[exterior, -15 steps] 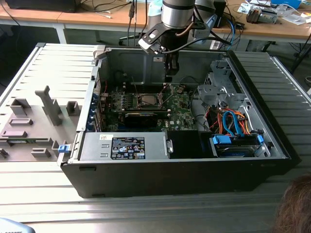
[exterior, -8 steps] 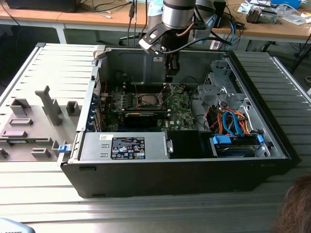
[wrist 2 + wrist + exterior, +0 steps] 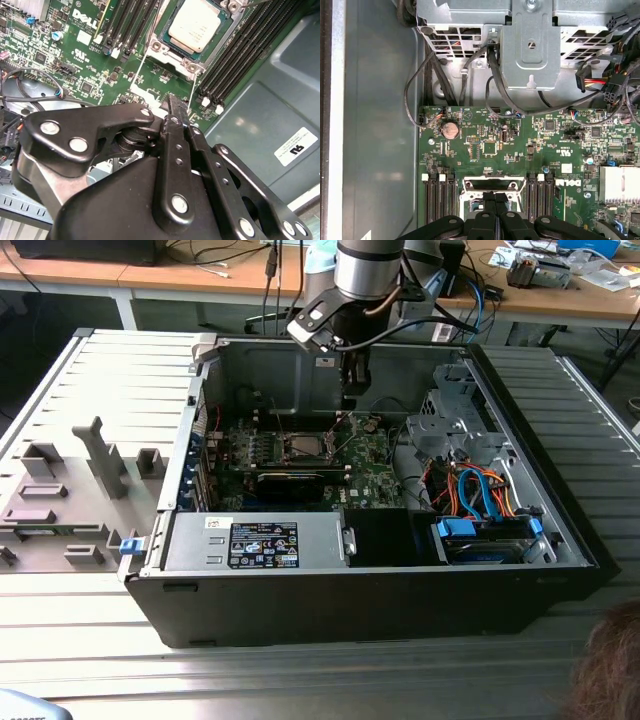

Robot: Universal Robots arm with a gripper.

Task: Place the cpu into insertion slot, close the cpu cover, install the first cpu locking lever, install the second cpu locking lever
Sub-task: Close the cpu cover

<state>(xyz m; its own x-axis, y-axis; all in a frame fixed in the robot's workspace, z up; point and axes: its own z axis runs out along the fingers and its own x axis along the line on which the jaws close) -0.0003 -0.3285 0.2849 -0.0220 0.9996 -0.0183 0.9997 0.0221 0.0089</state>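
Fingers (image 3: 175, 127) pressed together, nothing between them. Gripper (image 3: 172, 106) tip hangs just off the socket corner, beside the end of a thin wire lever (image 3: 193, 89); can't tell if they touch. The cpu (image 3: 199, 24) sits in the insertion slot (image 3: 228, 21), with the cpu cover (image 3: 172, 56) frame lying down around it. Arm (image 3: 365, 270) drops straight down, wrist vertical, into the open computer case (image 3: 300, 600) over the green board (image 3: 485, 130).
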